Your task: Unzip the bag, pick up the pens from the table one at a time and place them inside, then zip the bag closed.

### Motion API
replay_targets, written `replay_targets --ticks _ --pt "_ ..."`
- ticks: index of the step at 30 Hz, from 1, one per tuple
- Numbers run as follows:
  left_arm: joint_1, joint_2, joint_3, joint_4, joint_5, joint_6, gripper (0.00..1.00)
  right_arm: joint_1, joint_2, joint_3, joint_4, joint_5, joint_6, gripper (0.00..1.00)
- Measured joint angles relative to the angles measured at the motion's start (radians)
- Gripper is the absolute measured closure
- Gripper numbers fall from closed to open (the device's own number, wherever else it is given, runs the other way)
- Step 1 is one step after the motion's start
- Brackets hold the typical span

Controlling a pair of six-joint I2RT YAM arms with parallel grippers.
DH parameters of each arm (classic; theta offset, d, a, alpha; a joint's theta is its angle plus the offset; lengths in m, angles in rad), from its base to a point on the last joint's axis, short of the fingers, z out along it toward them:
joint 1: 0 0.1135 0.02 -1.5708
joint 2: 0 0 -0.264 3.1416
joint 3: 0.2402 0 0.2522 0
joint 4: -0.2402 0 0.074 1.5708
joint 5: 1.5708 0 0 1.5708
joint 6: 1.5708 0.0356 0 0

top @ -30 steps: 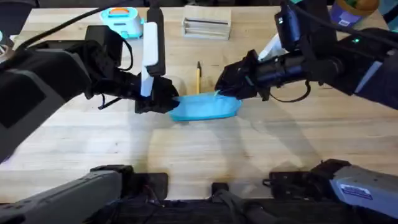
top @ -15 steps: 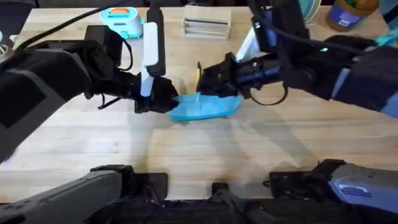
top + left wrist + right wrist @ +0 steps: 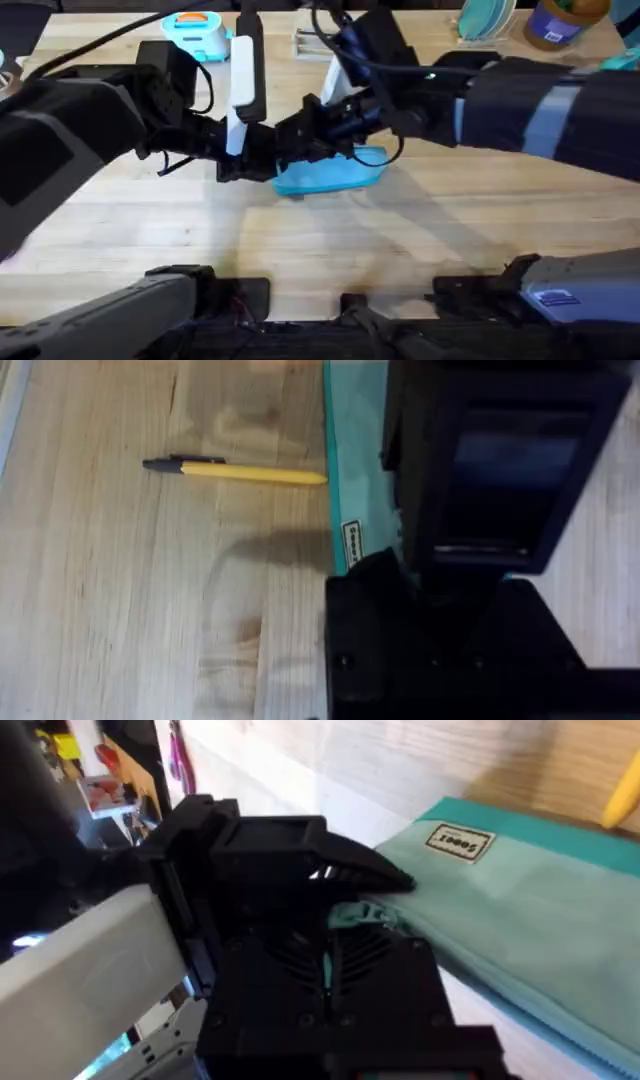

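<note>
Left jaws (image 3: pixel 262 158) pinned the flat turquoise fabric pouch's (image 3: pixel 335 175) end; right jaws (image 3: pixel 292 142), state unclear, w/ zipper tab (image 3: pixel 352 913): pull level, fast.

Left end of the bag (image 3: pixel 335 176) hidden under both claws in the overhead view, pen (image 3: pixel 240 471) ending just short of the bag's edge in the left wrist view, pen cut off by the frame edge in the right wrist view, zipper pull hidden by claw bodies
</note>
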Motion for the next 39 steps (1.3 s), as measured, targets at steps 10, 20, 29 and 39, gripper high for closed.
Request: replay_targets --ticks 10,20,29,39 --pt "0.009 0.000 0.000 0.000 -0.014 0.000 0.958 0.012 0.040 0.040 -0.013 0.007 -0.029 0.846" --pt "0.008 0.000 0.000 0.003 -0.008 0.000 0.958 -0.014 0.032 0.106 -0.134 0.000 -0.131 0.558" --pt "0.007 0.000 0.000 0.002 -0.006 0.000 0.958 -0.109 -0.041 0.246 -0.476 0.079 -0.352 0.458" --pt "0.006 0.000 0.000 0.003 -0.004 0.000 0.640 -0.173 -0.084 0.364 -0.643 0.203 -0.643 0.006"
